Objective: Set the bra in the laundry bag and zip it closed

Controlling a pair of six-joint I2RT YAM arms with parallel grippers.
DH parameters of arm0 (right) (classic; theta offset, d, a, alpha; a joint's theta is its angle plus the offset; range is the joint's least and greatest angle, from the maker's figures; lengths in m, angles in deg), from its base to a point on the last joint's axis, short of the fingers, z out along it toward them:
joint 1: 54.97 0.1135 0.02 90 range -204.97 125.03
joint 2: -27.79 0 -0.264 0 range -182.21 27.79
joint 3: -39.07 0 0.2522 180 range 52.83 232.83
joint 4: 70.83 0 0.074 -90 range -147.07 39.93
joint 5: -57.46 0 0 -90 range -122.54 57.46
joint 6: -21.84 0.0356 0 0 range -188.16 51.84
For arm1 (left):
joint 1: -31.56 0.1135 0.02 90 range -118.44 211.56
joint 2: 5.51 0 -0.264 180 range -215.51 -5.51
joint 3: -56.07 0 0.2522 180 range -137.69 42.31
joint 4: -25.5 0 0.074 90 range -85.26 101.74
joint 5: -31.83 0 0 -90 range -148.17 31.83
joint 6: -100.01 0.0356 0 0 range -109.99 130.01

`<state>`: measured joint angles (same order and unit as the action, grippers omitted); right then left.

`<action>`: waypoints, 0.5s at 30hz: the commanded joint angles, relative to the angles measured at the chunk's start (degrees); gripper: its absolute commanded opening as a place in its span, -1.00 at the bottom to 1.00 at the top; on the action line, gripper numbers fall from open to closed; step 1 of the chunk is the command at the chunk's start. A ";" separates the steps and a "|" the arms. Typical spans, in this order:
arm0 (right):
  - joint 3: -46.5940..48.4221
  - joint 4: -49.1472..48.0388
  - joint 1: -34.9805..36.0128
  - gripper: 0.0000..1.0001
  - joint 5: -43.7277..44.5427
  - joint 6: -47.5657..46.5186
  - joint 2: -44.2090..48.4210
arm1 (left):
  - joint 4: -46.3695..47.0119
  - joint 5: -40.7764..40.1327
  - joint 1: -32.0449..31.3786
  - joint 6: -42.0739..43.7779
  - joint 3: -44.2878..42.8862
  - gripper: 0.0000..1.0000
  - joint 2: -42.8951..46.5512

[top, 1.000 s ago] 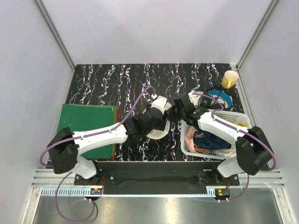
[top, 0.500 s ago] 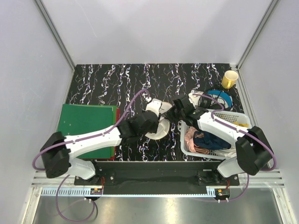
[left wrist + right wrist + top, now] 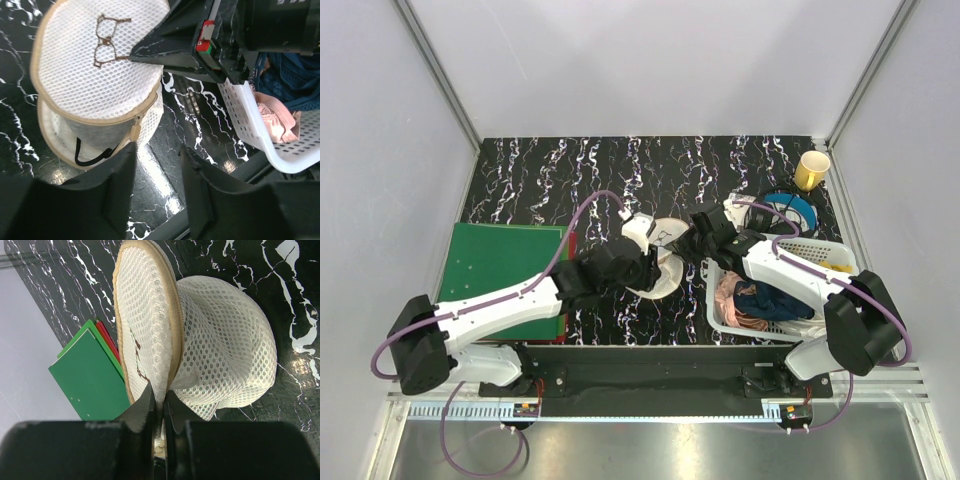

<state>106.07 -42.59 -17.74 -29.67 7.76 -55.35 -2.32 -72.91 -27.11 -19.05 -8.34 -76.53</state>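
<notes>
The laundry bag (image 3: pixel 95 70) is a cream mesh clamshell with a glasses mark on its lid; it lies mid-table (image 3: pixel 668 262). Its halves stand partly apart. A black strap (image 3: pixel 89 153), seemingly the bra's, shows in the gap, and the rest of the bra is hidden. The zipper pull (image 3: pixel 135 131) hangs at the front seam. My left gripper (image 3: pixel 157 172) is open and empty, just near of the bag (image 3: pixel 648 272). My right gripper (image 3: pixel 160 396) is shut on the lid's rim (image 3: pixel 145 325), holding it up on edge from the right (image 3: pixel 692 243).
A white lattice basket (image 3: pixel 830 250) with pink and blue clothes stands right of the bag, close to my right arm, and shows in the left wrist view (image 3: pixel 250 125). A green folder (image 3: pixel 505 270) lies at the left. A yellow cup (image 3: pixel 812 170) and a blue tape roll (image 3: pixel 790 212) are at the far right.
My left gripper has drawn back from over the bag toward the near left, uncovering the lid. The right gripper has stayed shut on the lid's rim.
</notes>
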 commanded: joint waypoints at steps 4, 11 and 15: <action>2.67 -0.42 0.30 -0.86 0.64 -0.69 1.13 | 1.85 8.76 4.18 -0.39 -1.47 -0.21 -3.68; 2.75 -0.42 0.30 -0.86 0.20 -0.86 0.87 | 2.81 9.38 5.85 0.49 -1.64 -0.21 -5.35; 3.02 -0.51 0.30 -0.87 -0.15 -0.77 0.60 | 3.17 9.91 5.94 0.58 -1.91 -0.38 -6.49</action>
<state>106.09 -42.59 -17.74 -30.15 7.52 -55.37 -1.98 -64.87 -21.37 -19.03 -8.36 -81.95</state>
